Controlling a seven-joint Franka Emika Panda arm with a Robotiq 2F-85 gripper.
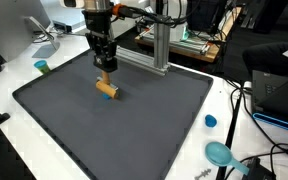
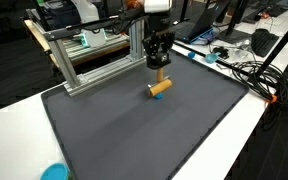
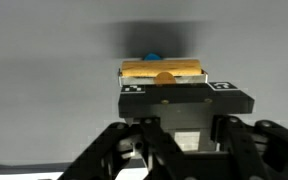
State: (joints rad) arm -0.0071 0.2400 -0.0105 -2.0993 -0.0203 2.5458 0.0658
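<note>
Looks like you're past the grab step. The tan wooden block w/ a blue tip [image 1: 107,91] is held above the dark grey mat [image 1: 164,135], upper left of ctr. Your gripper [image 1: 105,68] points straight down right over it, fingers on either side. They hold it now. Keep a firm, even pinch.

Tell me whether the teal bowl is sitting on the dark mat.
No, the teal bowl rests on the white table, outside the dark mat's edge.

A white table [image 1: 9,88] carries a dark mat [image 1: 154,130], with a wooden block [image 1: 107,91] held above it
</note>
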